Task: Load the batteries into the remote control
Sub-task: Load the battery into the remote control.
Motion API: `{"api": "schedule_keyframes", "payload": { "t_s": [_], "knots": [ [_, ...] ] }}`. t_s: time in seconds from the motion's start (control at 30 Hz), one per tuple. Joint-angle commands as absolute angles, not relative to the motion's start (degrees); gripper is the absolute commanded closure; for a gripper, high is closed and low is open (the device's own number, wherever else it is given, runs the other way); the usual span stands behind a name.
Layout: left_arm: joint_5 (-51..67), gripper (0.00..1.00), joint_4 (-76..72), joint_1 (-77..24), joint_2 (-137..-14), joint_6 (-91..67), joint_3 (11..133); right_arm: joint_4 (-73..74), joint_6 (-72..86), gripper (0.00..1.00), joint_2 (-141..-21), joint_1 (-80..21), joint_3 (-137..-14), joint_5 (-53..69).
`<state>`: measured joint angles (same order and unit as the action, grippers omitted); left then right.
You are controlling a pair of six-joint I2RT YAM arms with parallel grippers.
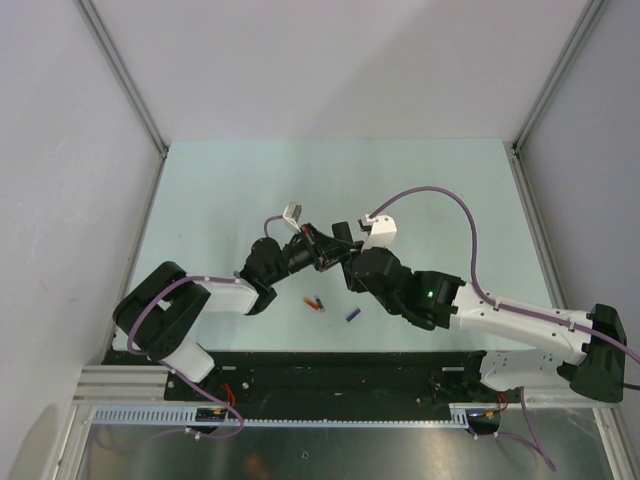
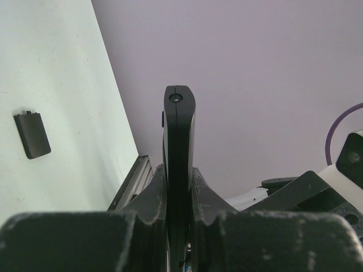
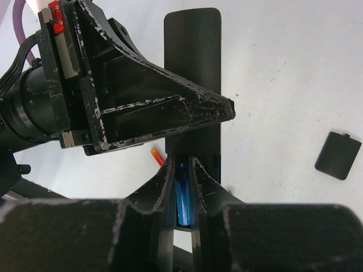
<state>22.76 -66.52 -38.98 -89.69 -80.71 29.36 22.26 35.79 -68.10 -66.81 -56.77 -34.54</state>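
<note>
The remote control (image 2: 179,130), a slim black bar, stands edge-on between the jaws of my left gripper (image 2: 179,170), which is shut on it above the table. From the right wrist view the remote (image 3: 193,56) runs away from the camera with its battery bay towards me. My right gripper (image 3: 182,164) is shut on a blue battery (image 3: 182,195), which lies lengthwise in or just over that bay. In the top view both grippers, left (image 1: 322,250) and right (image 1: 350,262), meet mid-table. A red-orange battery (image 1: 315,302) and another blue battery (image 1: 352,315) lie loose on the table.
The remote's black battery cover (image 3: 337,154) lies flat on the table, also in the left wrist view (image 2: 32,134). The orange battery's tip (image 3: 156,156) shows below the left gripper's body (image 3: 142,113). Grey walls with metal rails (image 1: 130,90) enclose the pale green table.
</note>
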Motion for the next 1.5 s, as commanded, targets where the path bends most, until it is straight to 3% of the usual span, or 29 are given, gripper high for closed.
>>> {"api": "schedule_keyframes", "payload": {
  "t_s": [0.0, 0.8, 1.47],
  "knots": [
    [18.1, 1.00, -76.6, -38.8, -84.6, -83.8, 32.2, 27.9, 39.0, 1.00, -69.9, -67.0, -56.9, -27.3],
    [16.8, 1.00, -78.8, -38.8, -86.1, -85.5, 29.1, 28.3, 41.0, 0.74, -69.8, -64.6, -61.7, -27.9],
    [17.1, 1.00, -80.2, -38.8, -87.3, -85.9, 28.5, 30.1, 40.2, 0.61, -68.6, -64.2, -64.6, -30.4]
  ]
}}
